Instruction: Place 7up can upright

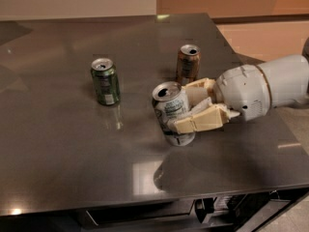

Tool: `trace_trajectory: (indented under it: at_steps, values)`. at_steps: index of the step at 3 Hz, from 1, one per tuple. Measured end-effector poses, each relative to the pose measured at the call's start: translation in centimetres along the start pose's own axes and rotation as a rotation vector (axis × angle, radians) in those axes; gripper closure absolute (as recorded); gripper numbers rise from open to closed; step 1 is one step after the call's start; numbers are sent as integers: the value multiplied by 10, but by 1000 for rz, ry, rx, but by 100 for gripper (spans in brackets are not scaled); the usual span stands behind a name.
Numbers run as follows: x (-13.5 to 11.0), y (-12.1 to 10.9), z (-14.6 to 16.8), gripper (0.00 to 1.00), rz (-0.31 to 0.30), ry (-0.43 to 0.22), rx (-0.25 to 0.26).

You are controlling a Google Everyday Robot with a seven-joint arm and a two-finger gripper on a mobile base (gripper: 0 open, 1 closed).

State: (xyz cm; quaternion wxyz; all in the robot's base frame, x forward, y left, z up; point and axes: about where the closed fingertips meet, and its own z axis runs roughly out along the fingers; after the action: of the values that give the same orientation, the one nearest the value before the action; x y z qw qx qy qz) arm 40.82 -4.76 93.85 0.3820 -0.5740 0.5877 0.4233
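my gripper [182, 106] is right of centre in the frame, clamped on the 7up can [169, 108], one finger across its front and one behind. the can is nearly upright, top leaning slightly left, base low over the table [72, 153]; i cannot tell if it touches. a dark green can [105, 81] stands left, a brown can [188, 62] just behind.

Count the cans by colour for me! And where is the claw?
Silver 7up can: 1
Green can: 1
Brown can: 1
Total: 3 cans
The claw grips the 7up can from the right, in front of the brown can.
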Motion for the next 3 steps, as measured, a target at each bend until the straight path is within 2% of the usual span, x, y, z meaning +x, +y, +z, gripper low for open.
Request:
trace_trajectory:
  at_steps: [2,3]
  values:
    - [24,5,5,100,-21,-108,-52]
    - [32,6,6,100,-32,-153,-59]
